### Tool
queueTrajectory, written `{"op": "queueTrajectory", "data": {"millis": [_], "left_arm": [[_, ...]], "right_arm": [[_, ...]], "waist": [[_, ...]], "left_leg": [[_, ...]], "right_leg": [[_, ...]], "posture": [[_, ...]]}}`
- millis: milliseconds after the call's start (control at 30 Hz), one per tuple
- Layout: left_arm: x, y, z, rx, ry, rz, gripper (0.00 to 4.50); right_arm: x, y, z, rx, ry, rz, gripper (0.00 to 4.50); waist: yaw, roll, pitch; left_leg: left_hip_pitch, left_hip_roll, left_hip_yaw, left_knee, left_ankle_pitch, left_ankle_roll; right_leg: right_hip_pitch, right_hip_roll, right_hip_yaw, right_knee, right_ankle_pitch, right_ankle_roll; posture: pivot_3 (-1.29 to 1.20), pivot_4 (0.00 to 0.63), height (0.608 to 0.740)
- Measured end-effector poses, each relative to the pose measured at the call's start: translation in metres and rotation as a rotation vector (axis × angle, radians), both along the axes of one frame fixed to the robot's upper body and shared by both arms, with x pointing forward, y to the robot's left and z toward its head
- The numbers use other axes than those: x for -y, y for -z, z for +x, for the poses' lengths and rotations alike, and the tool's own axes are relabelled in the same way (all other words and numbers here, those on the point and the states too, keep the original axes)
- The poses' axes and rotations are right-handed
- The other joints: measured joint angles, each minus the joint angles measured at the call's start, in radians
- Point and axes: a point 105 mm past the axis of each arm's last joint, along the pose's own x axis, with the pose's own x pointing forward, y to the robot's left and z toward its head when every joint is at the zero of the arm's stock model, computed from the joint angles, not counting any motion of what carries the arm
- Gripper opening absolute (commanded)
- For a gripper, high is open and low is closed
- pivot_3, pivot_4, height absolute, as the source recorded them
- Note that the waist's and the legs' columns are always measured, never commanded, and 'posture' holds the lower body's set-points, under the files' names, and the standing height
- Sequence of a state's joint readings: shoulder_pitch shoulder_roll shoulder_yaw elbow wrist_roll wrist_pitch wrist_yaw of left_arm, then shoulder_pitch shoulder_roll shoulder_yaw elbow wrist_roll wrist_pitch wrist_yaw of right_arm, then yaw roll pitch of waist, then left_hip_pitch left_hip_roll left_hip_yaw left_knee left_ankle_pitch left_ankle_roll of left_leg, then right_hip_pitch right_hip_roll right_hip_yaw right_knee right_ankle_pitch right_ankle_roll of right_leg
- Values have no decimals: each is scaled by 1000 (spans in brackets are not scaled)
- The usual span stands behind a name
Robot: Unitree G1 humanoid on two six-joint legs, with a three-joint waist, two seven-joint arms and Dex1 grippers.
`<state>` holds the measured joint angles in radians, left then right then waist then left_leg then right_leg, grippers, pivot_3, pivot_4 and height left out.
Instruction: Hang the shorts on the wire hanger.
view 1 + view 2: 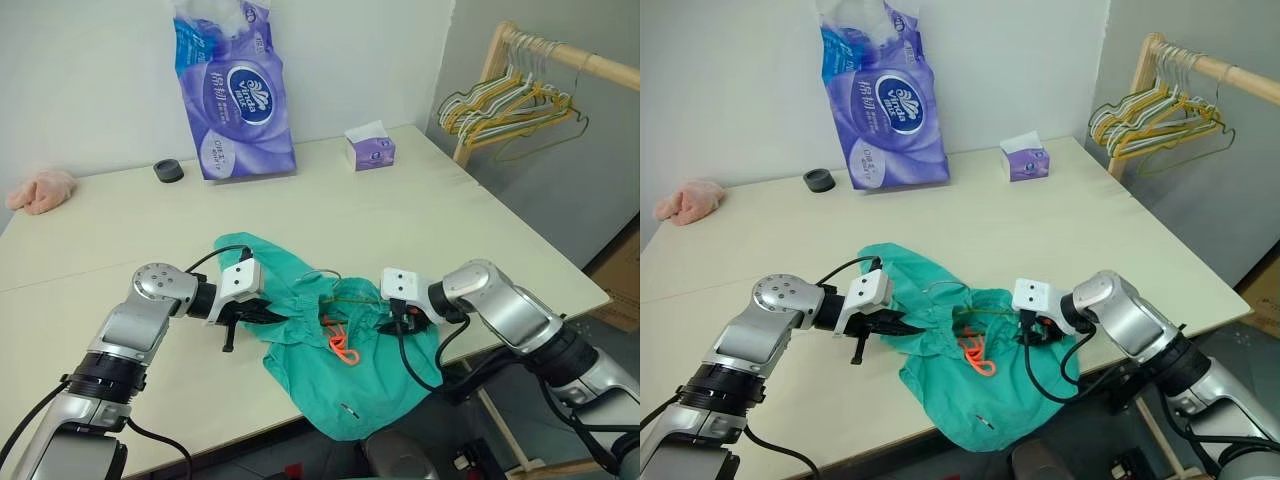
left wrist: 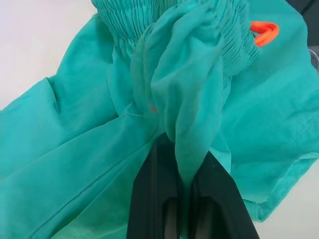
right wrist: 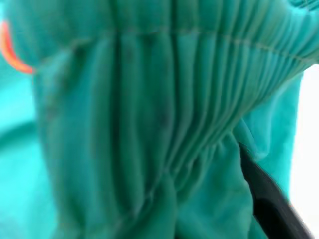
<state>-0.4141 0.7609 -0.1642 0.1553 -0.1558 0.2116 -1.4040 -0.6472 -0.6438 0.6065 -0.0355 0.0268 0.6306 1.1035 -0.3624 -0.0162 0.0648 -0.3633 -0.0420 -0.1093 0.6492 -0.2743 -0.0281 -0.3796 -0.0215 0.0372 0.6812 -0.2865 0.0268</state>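
The teal-green shorts [image 1: 330, 390] lie bunched at the table's front edge, one leg hanging over it. An orange loop tag [image 1: 342, 345] shows at the gathered waistband. A thin olive strand of the wire hanger [image 1: 355, 286] shows in the waist opening; its grey hook shows above the cloth, which hides the remainder. My left gripper [image 1: 268, 315] is at the shorts' left side, shut on a fold of the cloth [image 2: 187, 124]. My right gripper [image 1: 402, 320] is at the waistband's right side, open. The pleated waistband [image 3: 149, 109] lies across it, and one black finger [image 3: 266, 199] shows beside the cloth.
A purple tissue-roll pack [image 1: 235, 95], a small tissue box [image 1: 370, 150] and a black round object [image 1: 168, 170] stand at the table's back. A pink cloth lump [image 1: 42, 190] lies far left. A wooden rack with bunched hangers [image 1: 510, 100] stands beyond the right edge.
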Motion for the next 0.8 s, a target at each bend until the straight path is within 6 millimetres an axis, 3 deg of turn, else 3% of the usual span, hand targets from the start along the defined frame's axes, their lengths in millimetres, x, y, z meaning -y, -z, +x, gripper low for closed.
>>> {"op": "queueTrajectory", "data": {"millis": [67, 133, 367, 600, 733, 800], "left_arm": [[0, 0, 0, -1, -1, 1, 0], [0, 0, 0, -2, -1, 1, 0], [0, -1, 3, 14, -25, -7, 0], [-5, -21, 14, -7, -140, -166, 1903], [-13, -26, 6, -21, -128, -139, 3087], [-19, -25, 1, -17, -115, -114, 3087]], "right_arm": [[-1, 2, 1, -3, -13, -6, 362], [-1, 3, 3, -1, -17, -9, 13], [-1, -2, 6, 5, -2, 10, 13], [-2, -17, 1, -1, 14, 86, 0], [-4, -18, -7, -20, 4, 109, 0], [-4, -17, -8, -26, 1, 110, 0]], "waist": [[0, 0, 0], [0, 0, 0], [0, 0, 0], [0, 0, 0], [-1, 0, 0], [-1, 0, 0]], "left_leg": [[0, 0, 0, 0, 0, 0], [0, 0, 0, 0, 0, 0], [0, 0, 0, 0, 0, 0], [0, 0, 0, 0, 0, 0], [0, 0, 0, 0, 0, 0], [0, 0, 0, 0, 0, 0]], "right_leg": [[0, 0, 0, 0, 0, 0], [0, 0, 0, 0, 0, 0], [0, 0, 0, 0, 0, 0], [0, 0, 0, 0, 0, 0], [0, 0, 0, 0, 0, 0], [0, 0, 0, 0, 0, 0]], "posture": [[-387, 27, 740], [-387, 27, 740], [-388, 30, 740], [-393, 33, 740], [-385, 30, 740], [-385, 30, 740]]}}
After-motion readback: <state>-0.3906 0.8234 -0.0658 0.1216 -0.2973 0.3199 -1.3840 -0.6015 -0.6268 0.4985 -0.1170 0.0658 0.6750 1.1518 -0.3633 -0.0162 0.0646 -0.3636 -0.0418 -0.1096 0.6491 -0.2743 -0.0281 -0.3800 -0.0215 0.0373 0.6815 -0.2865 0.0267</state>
